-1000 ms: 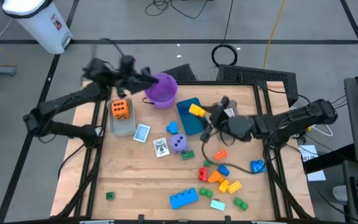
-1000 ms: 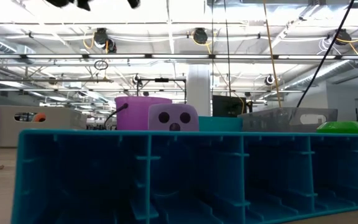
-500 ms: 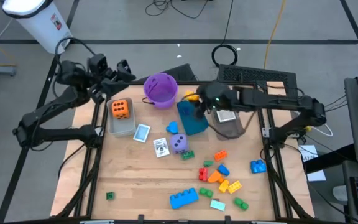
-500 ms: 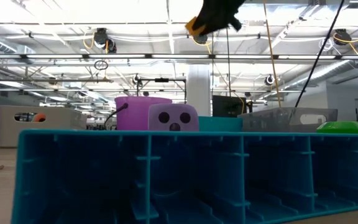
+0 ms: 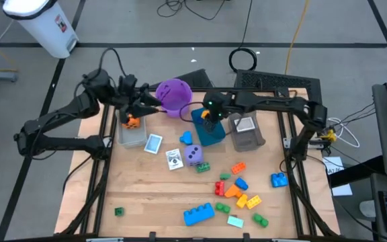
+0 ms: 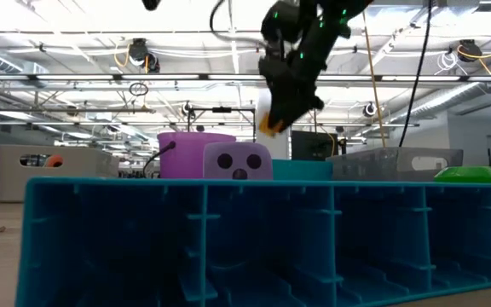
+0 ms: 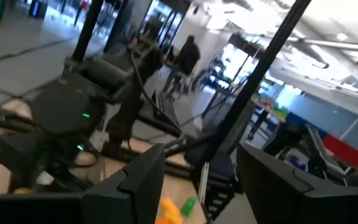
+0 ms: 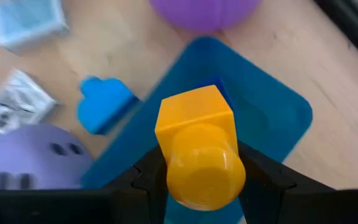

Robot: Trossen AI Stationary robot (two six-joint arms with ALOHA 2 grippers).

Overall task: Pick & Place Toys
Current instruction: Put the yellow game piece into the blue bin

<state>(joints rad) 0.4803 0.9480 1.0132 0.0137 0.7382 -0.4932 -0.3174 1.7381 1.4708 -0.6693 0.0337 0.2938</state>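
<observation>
Toys [image 5: 237, 191] scatter the wooden table [image 5: 146, 195] under bright ceiling lights; right gripper [image 8: 197, 180] clamps a yellow brick [image 8: 199, 152] above the teal bin [image 5: 210, 131]; left gripper [image 5: 143, 107], jaws apart, hovers far left.

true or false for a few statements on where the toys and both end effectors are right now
1. The right end effector holds a yellow brick above the teal bin. True.
2. The purple die sits inside the purple bucket. False: it lies on the table.
3. The grey bin holds a card. True.
4. The left end effector is over the loose bricks. False: it is above the clear bin.
</observation>
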